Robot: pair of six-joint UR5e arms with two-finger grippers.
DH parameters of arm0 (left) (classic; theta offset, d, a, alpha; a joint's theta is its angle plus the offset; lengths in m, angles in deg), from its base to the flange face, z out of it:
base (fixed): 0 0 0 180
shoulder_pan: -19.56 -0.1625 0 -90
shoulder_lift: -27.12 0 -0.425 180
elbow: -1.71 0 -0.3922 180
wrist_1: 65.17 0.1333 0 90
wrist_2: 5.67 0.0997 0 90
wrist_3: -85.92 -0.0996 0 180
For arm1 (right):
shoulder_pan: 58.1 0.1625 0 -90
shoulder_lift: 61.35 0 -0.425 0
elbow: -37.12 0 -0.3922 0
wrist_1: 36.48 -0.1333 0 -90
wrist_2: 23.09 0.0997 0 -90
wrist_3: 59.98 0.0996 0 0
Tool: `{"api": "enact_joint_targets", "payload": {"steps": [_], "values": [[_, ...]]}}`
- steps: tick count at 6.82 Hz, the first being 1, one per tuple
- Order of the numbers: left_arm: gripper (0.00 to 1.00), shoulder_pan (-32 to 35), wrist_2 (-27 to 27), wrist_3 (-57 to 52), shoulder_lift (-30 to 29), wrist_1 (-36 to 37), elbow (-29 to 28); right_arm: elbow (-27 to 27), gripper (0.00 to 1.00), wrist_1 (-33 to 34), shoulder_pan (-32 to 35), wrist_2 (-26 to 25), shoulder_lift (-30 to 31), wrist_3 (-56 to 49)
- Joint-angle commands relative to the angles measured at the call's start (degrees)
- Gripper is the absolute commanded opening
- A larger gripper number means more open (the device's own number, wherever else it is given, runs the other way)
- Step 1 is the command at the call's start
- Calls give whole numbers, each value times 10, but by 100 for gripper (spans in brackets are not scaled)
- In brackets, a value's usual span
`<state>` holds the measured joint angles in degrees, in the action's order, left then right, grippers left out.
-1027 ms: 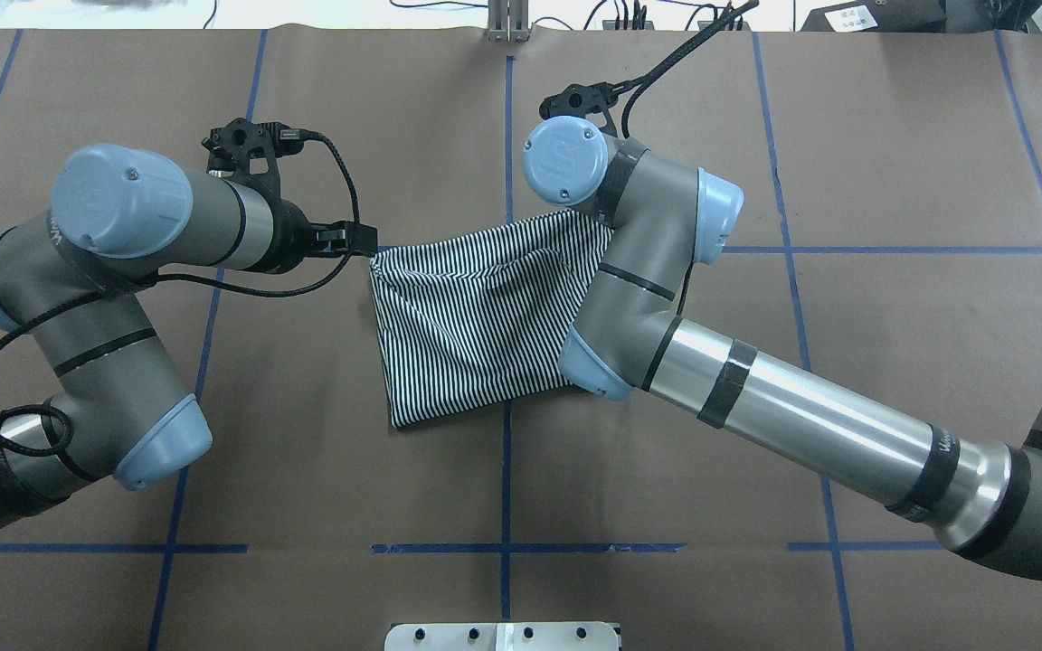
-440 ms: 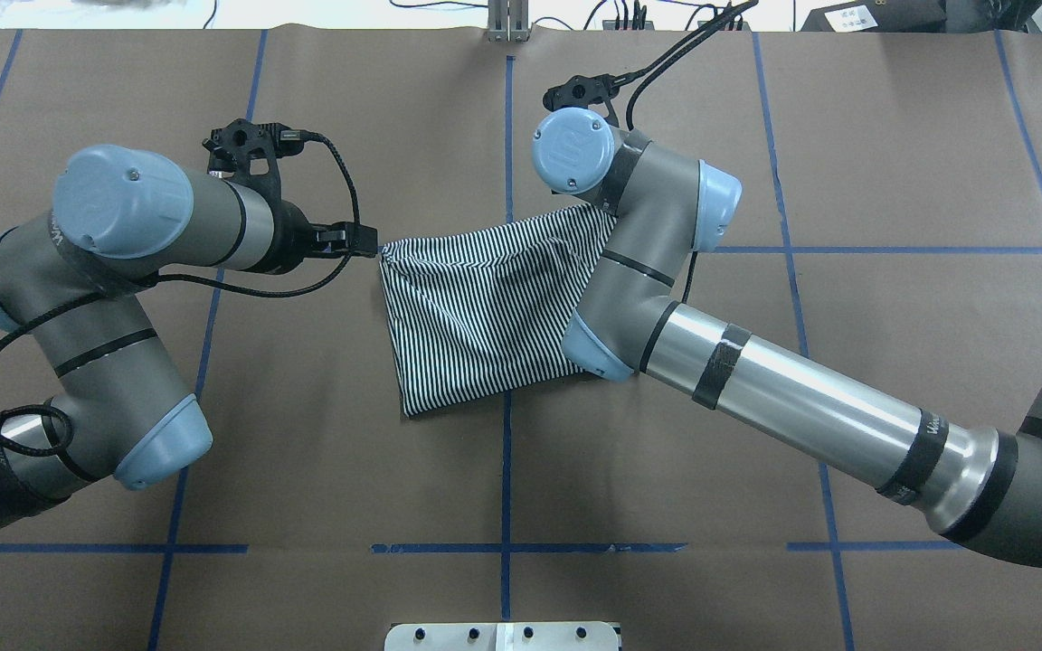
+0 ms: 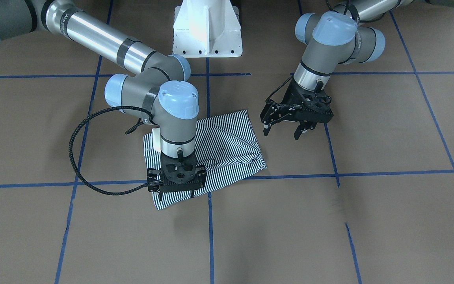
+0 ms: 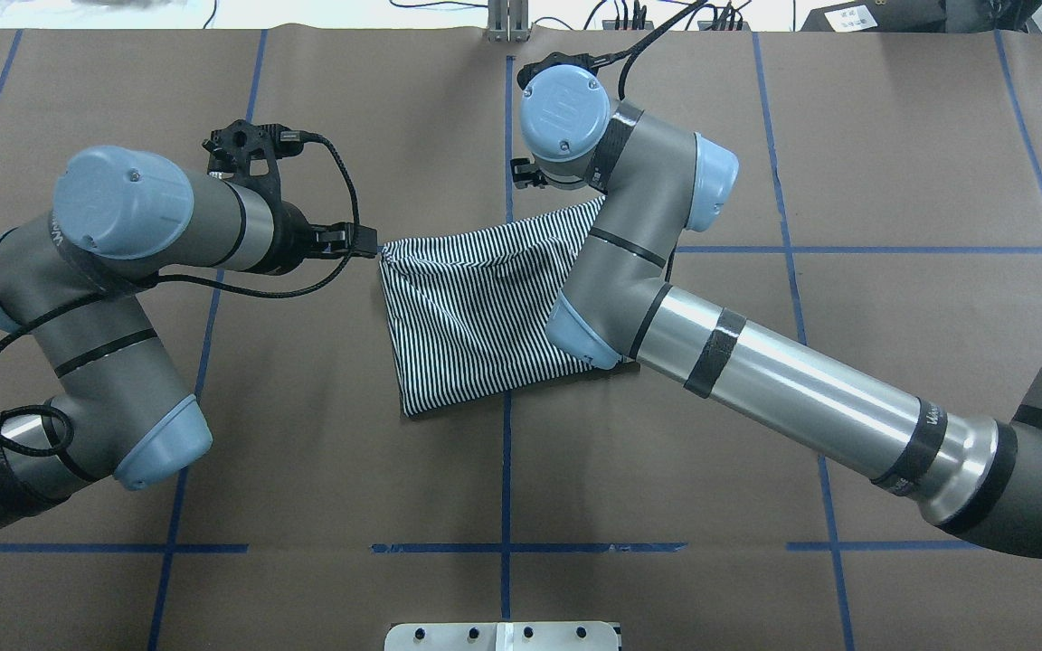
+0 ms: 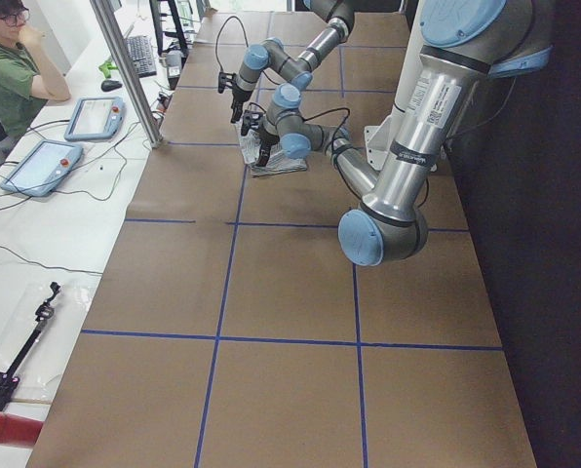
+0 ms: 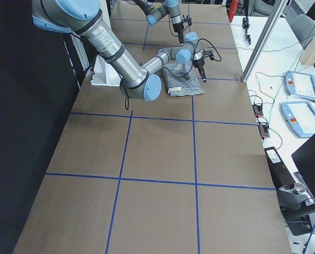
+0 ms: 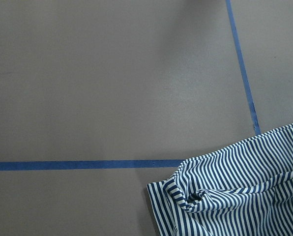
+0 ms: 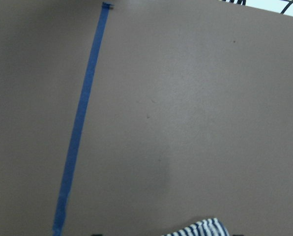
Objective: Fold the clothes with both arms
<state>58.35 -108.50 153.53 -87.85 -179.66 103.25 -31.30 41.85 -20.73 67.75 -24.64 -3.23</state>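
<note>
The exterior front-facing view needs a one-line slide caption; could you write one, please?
Right gripper low over the folded striped shirt; left gripper hangs open beside it.

Brown table (image 4: 304, 407) with blue tape grid (image 4: 505, 470)

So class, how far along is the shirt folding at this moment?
Done: the striped shirt lies folded into a compact packet. In hand: the right gripper sits at its edge, grip unclear; the left gripper hangs open beside it. Left: letting go, perhaps a final fold.
</note>
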Motion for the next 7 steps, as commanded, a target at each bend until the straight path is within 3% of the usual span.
{"api": "enact_joint_targets", "payload": {"steps": [1,2,3,5,6,7], "values": [[100,0,0,0,0,0,-3,-14,100,5,-29,6,5,66],[100,-1,0,-1,0,0,-5,-14,77,6,-36,5,8,106],[100,-1,0,0,0,0,-4,-14,19,6,-42,4,13,117],[100,-1,0,-1,0,0,-4,-14,17,3,-43,3,21,115],[100,-1,1,0,0,0,-4,-14,2,3,-43,3,21,112],[100,-1,0,-1,0,0,-4,-14,0,3,-43,2,24,109]]}}
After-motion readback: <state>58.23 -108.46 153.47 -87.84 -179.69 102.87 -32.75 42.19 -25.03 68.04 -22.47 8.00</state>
